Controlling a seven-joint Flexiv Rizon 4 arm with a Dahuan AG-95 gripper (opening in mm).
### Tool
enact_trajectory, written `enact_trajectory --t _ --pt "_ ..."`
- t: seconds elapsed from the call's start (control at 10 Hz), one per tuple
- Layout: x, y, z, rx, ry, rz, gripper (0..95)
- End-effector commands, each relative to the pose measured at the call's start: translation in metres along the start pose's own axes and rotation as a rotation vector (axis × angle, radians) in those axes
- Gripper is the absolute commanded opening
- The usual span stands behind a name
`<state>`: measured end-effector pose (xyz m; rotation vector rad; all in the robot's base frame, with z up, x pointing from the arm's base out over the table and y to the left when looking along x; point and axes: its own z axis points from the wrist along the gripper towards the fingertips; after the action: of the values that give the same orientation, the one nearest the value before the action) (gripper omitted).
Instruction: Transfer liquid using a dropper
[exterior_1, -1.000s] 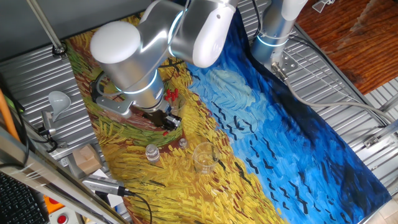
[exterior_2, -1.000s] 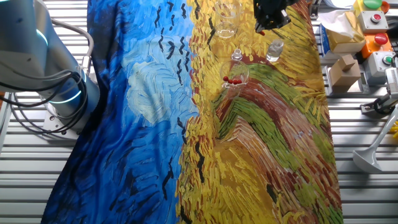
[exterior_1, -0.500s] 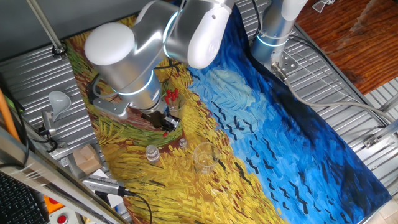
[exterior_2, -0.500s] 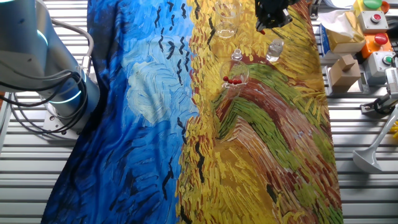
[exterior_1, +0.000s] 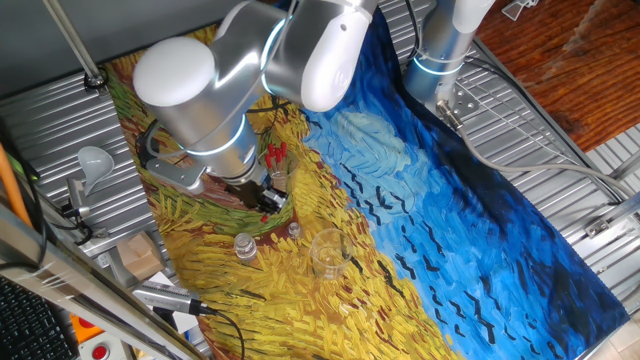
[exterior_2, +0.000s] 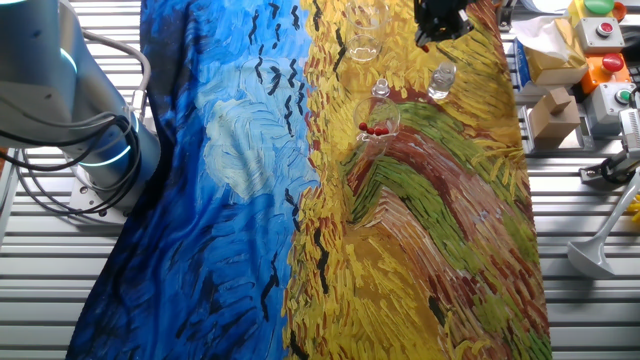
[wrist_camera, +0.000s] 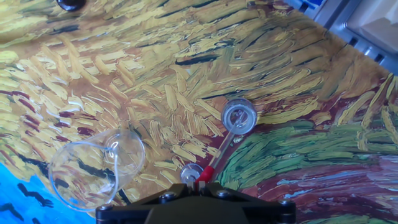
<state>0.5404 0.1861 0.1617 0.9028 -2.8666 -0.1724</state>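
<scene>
End effector (wrist_camera: 202, 186) drifted slightly sideways over the past second, clamped on dropper (wrist_camera: 217, 154); tip now over small vial (wrist_camera: 239, 116), ready to dip.

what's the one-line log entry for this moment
phase: carrying dropper | gripper: shut on dropper | tip: over small vial | beaker: beside, untouched | spare droppers: in glass
</scene>
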Motion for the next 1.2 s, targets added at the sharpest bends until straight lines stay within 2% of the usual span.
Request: enact_trajectory --t 0.1,1.2 --pt "-0.0006 0.0006 -0.0007 0.006 -0.009 0.004 0.0" --pt "-0.0053 -0.0038 -0.0011 0.014 -0.017 0.003 0.0"
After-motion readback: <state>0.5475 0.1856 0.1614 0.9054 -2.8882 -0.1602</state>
